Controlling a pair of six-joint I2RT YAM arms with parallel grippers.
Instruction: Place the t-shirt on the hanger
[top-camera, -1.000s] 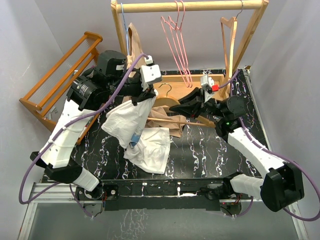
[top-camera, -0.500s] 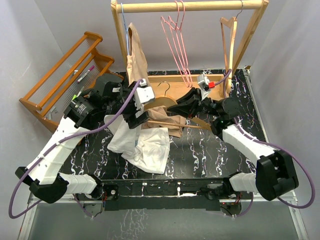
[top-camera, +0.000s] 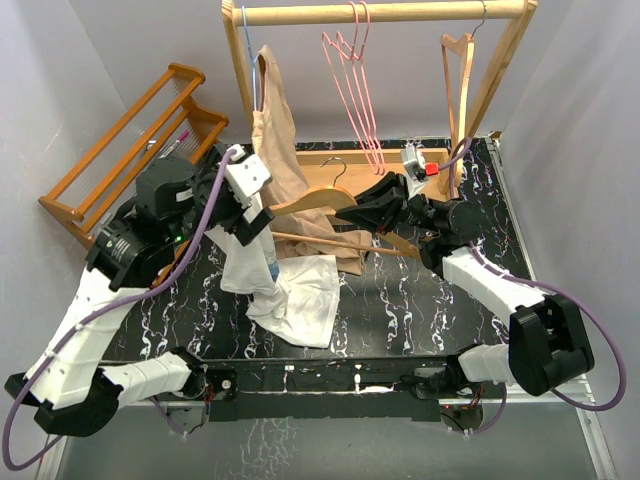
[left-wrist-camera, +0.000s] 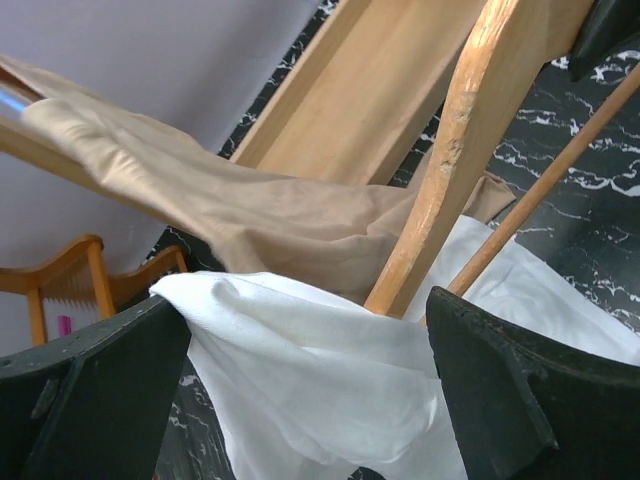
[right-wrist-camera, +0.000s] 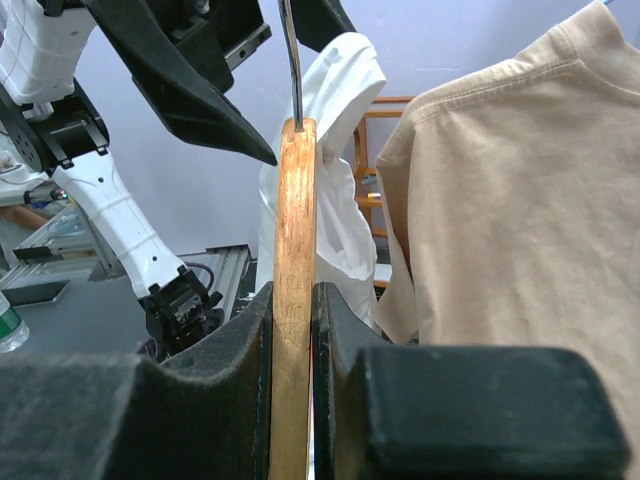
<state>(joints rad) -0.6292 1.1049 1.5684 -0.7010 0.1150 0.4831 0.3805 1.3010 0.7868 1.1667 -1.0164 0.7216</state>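
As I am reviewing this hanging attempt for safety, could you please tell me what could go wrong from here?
1. The t-shirt hangs only over the far end of the wooden hanger, and the left end effector is open, so it may slide off.
2. The beige garment lies right by the hanger and could snag when the right end effector lifts it.
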